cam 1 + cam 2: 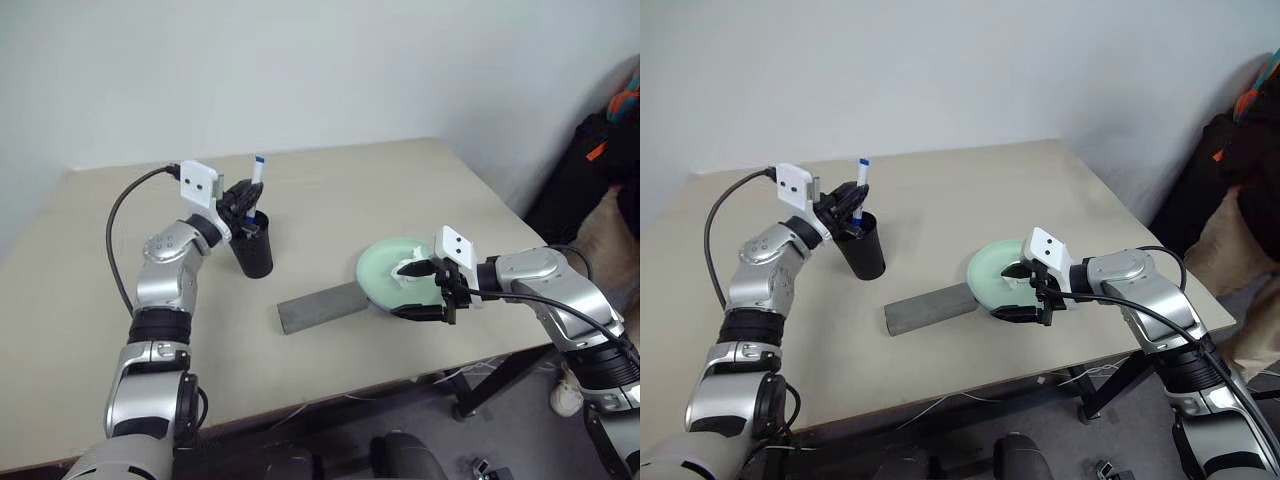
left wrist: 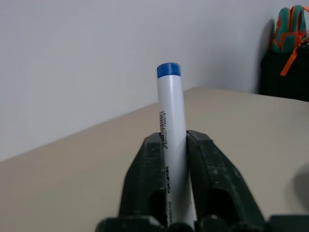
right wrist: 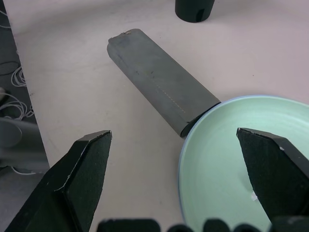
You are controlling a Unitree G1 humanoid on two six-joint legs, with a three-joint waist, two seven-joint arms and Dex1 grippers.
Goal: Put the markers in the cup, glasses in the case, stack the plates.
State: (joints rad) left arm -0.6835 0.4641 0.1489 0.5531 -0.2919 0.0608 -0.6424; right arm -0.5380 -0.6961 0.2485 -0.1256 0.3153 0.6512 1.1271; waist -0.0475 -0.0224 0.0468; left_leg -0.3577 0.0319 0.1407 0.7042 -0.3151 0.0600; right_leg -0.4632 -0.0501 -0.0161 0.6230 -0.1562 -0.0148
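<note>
The left arm reaches forward over the table (image 1: 330, 190) with its forearm rising and the wrist bent so the left gripper (image 1: 240, 203) points about level, directly above the black cup (image 1: 253, 246). Its fingers (image 2: 145, 179) stand narrow on either side of the blue-capped marker (image 2: 172, 140), which stands upright between them with its lower end down in the cup; whether they press on it or have just let go, I cannot tell.

The right arm comes in from the table's right edge, elbow out, wrist turned so the right gripper (image 1: 428, 290) points leftward and slightly down over the near rim of the mint green plate (image 3: 227, 159). Its jaws are spread wide and hold nothing. A light blue rim shows just beneath the green plate. The closed grey case (image 3: 159, 87) lies flat, one end touching the plate's edge, the cup well beyond its other end.
</note>
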